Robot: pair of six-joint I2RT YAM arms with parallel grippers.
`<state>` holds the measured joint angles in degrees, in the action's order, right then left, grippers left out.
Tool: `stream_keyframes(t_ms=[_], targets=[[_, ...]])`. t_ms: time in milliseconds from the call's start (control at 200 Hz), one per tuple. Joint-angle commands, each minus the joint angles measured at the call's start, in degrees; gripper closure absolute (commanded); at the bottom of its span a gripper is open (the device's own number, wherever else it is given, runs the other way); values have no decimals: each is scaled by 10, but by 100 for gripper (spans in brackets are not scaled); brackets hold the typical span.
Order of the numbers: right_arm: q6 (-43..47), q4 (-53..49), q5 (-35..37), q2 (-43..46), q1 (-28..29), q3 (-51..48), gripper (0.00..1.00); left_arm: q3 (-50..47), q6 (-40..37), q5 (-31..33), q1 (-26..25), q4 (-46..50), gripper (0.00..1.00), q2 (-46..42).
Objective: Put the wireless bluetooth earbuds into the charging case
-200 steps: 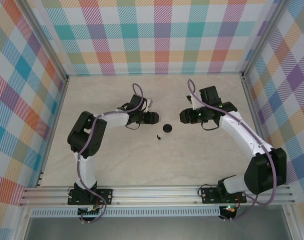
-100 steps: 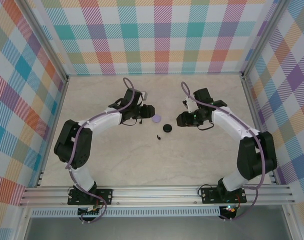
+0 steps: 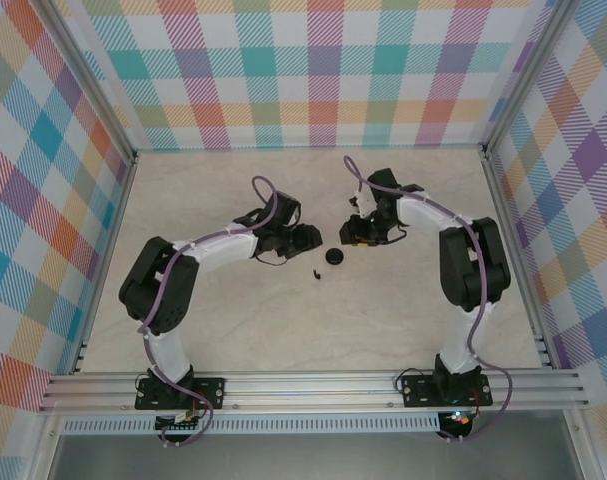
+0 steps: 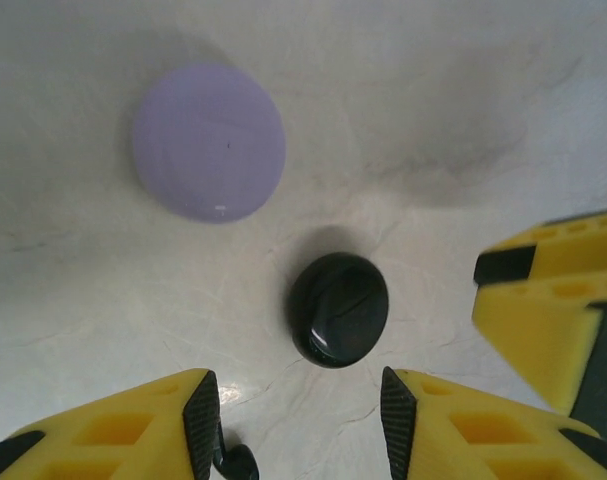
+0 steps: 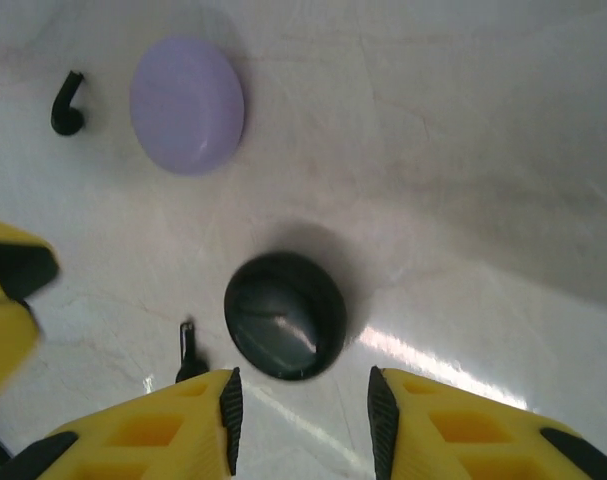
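A round black charging case [image 3: 334, 256] lies shut on the marble table between my two grippers. In the left wrist view the black case [image 4: 339, 308] sits just ahead of my open left gripper [image 4: 298, 400], and a black earbud [image 4: 233, 462] lies against the inner side of the left finger. In the right wrist view the same case [image 5: 285, 315] lies just beyond my open right gripper [image 5: 301, 400], with a black earbud [image 5: 190, 355] beside the left fingertip. A second black earbud [image 5: 66, 104] lies past a shut lilac case [image 5: 188, 105]. Neither gripper holds anything.
The lilac case [image 4: 208, 142] rests a little beyond the black one. A black earbud [image 3: 316, 272] lies on the table just in front of the black case. My left gripper [image 3: 311, 238] and right gripper [image 3: 346, 234] stand close together. Checked walls enclose the table.
My right gripper has swung left toward the black case. My left gripper has moved back over the lilac case, which showed in the top view half a second ago, and its jaws have narrowed.
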<state>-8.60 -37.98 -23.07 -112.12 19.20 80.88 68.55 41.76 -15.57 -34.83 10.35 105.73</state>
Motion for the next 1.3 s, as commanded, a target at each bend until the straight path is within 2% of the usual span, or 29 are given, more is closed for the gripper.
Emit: stream_keyframes(t_ms=[0,245,565,905,1300], targets=[[-6,-37,-22,-40,0,51,62,17,33,-12,-5,-3,52,13],[-1,-76,-22,-104,-2,129,68,13,71,-54,-12,-64,51,51],[1,-90,-40,-130,-2,151,71,23,100,-80,-21,-103,55,86],[8,-98,-48,-128,-2,130,71,40,114,-88,-31,-113,60,114],[-18,-89,6,-69,-13,76,70,55,104,-70,-31,-90,62,124]])
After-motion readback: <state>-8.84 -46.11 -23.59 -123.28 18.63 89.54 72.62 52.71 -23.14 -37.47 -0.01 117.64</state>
